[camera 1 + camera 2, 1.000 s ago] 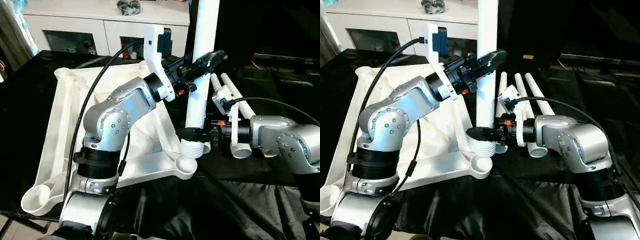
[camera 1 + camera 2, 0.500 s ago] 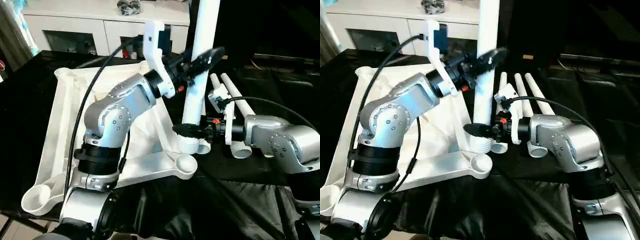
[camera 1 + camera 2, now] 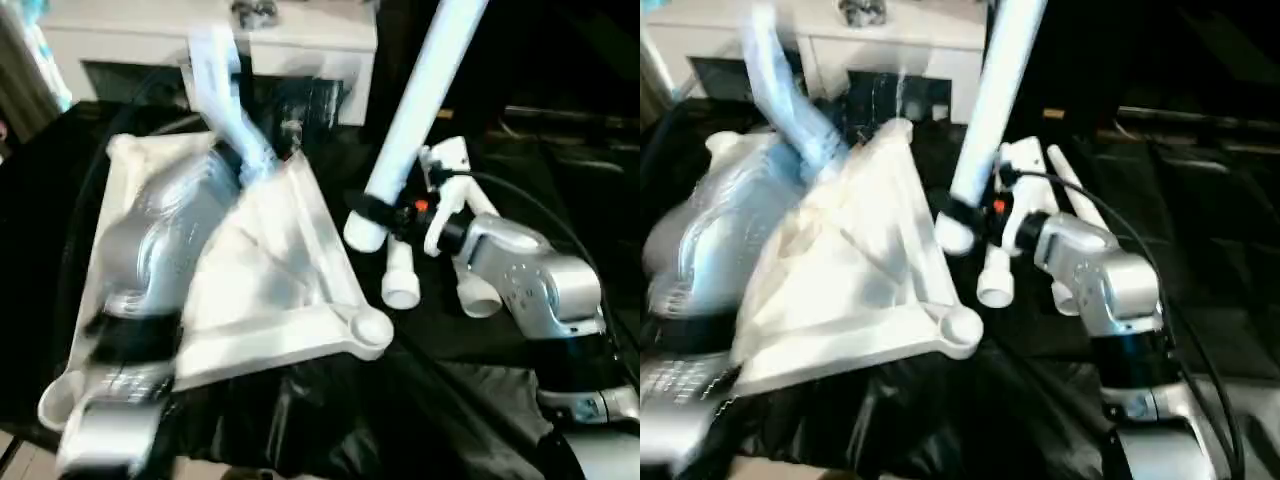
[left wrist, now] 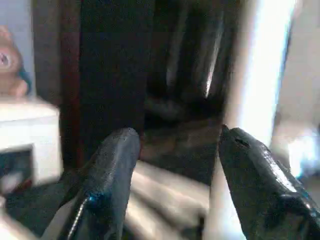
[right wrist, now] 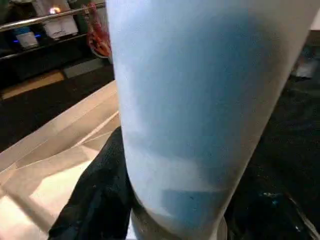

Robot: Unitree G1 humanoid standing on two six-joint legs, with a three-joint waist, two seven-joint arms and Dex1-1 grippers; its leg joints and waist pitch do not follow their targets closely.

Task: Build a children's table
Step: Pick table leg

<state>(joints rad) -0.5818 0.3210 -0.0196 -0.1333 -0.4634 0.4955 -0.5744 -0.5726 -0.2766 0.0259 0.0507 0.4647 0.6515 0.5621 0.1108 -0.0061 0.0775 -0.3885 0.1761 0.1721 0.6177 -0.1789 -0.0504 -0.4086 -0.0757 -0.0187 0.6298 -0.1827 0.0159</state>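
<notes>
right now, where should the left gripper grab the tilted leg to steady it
Grip the leg on its bare shaft above the right gripper, coming from the tabletop side. The right gripper clamps near the lower end, and the leg leans up and away, so the upper length is free. The left gripper is open beside it.

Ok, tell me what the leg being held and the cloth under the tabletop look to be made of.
The table leg in the right end effector looks like moulded white plastic: a smooth, uniform, slightly glossy tube. The cloth under the tabletop looks like thin black fabric, possibly synthetic: it lies in soft folds with a faint sheen.
</notes>
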